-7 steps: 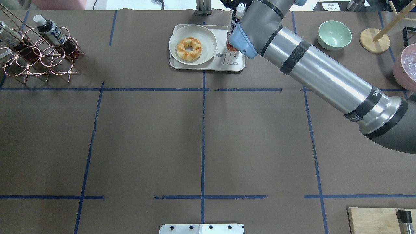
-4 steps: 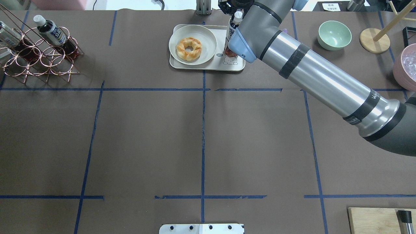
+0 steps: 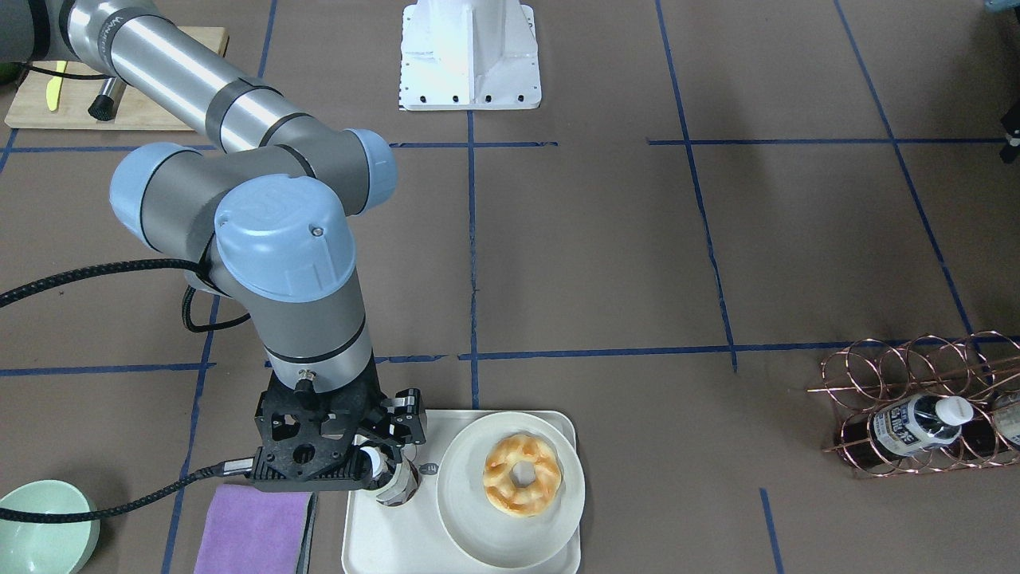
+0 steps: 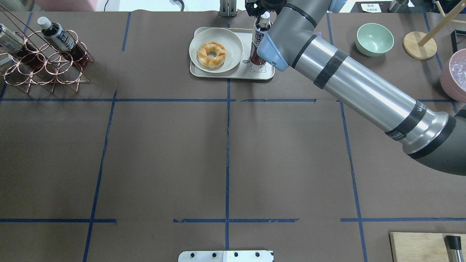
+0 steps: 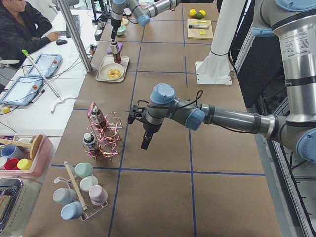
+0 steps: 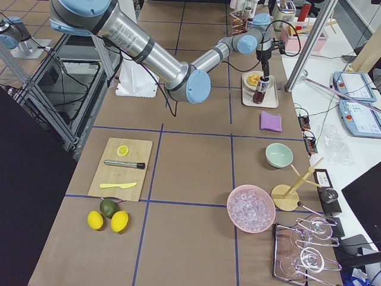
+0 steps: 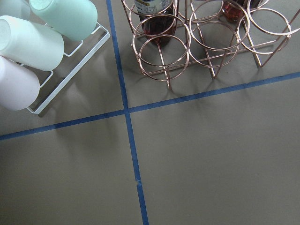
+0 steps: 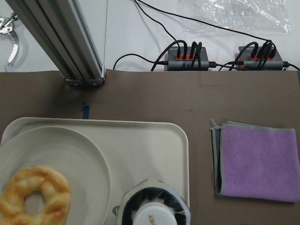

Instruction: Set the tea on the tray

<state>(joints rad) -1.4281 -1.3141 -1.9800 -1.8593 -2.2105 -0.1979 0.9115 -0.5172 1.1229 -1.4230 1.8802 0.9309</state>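
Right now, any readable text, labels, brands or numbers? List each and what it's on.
No text reads clearly.
Label on the tea: white-and-blue print, too small.
Label on the rack bottle: blurred.
Lettering on the black band of the right arm: cut off, unreadable.
Characters on the white card: too small.
Marks on the tea's cap, right wrist view: too faint.

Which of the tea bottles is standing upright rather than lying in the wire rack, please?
The bottle on the cream tray, beside the doughnut plate. It is upright with its cap up; the others lie slanted in the copper rack.
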